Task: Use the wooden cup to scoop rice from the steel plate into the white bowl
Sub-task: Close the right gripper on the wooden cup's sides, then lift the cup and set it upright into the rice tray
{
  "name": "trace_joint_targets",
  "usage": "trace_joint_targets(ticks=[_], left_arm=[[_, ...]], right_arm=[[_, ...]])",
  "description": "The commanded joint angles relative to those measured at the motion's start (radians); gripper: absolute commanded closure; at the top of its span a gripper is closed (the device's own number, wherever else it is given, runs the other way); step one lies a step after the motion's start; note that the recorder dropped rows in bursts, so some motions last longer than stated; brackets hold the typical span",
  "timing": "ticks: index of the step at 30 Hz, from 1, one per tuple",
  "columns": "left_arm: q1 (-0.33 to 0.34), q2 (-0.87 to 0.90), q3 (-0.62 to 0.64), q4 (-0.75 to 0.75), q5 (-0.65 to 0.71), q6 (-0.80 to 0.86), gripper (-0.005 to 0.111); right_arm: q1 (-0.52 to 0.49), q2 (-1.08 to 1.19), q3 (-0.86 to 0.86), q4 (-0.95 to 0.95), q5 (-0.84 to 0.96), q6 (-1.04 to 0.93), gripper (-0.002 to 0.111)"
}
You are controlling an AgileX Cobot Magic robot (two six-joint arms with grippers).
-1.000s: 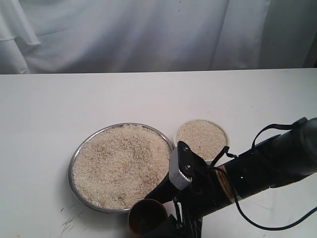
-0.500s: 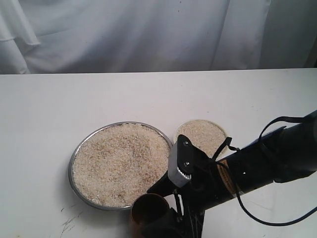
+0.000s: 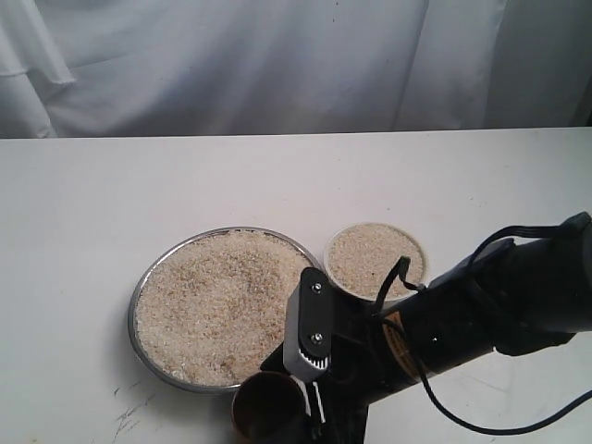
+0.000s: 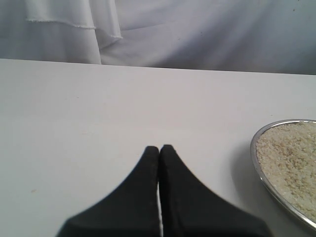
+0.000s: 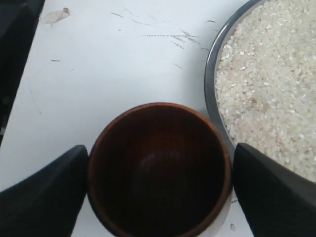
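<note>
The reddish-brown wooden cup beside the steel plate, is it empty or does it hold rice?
Empty. The right wrist view looks into the reddish-brown wooden cup: its dark inside is bare to the bottom, no grains.

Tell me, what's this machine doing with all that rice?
The right arm's fingers appear clasped on either side of a wooden cup, held upright and empty just beside the steel plate, which is heaped with rice. Nothing is being scooped at this moment. The white bowl next to the plate already holds plenty of rice. The left arm's fingers are closed together, holding nothing, over the table near the plate.
</note>
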Motion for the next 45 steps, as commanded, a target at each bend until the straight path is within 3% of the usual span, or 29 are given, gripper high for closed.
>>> trace_joint_targets(ticks=[1,45], left_arm=[[-0.003,-0.004,0.005,0.001,-0.014,0.000,0.107],[-0.003,-0.004,0.005,0.001,-0.014,0.000,0.107]], right_arm=[[0.001,-0.023,0.011,-0.056,0.069,0.026,0.108],[0.001,-0.143,0.000,-0.060,0.044,0.044,0.108]])
